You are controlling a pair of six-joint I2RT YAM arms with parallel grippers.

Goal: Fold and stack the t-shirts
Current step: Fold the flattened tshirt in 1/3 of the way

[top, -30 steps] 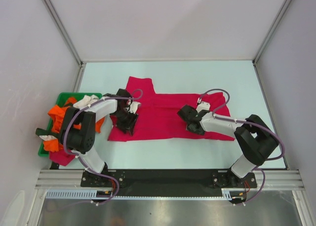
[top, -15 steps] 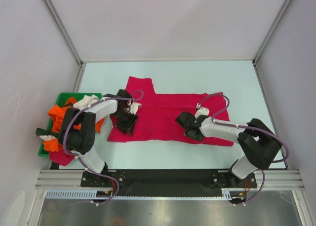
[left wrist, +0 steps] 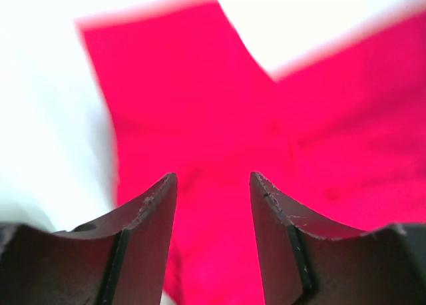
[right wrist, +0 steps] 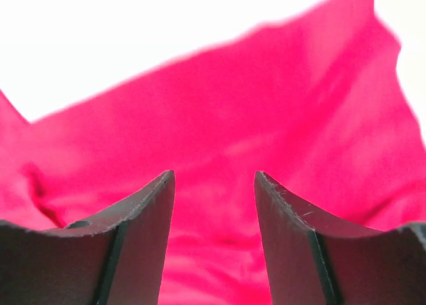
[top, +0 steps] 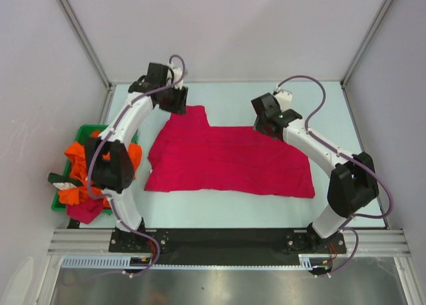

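From above, both arms have swung away from the near half of the crimson shirt (top: pixel 226 160), where they were working a second ago, and now reach to its far edge. The left gripper (top: pixel 174 100) sits just over the tip of the sleeve that points to the far side. The right gripper (top: pixel 266 124) hangs over the far hem, right of that sleeve. The shirt lies folded in half across the middle of the table (top: pixel 333 105), much as it lay before, apart from the lower right corner, which the right arm no longer covers. The orange shirts (top: pixel 78 152) are bunched in the green tray (top: pixel 58 202) at the left, untouched.

In the left wrist view, the fingers (left wrist: pixel 146 218) stand apart with nothing between them. Beyond them are the sleeve, its inner corner and the pale table. That claw is released.

In the right wrist view, the fingers (right wrist: pixel 140 212) are likewise parted and empty, with wrinkled crimson cloth and its far edge ahead. This claw is released too.

The likely meaning is that the work on the near side is finished and the arms are drawing off the shirt. Only the lengthwise fold in half is made so far, so stacking is a long way off.
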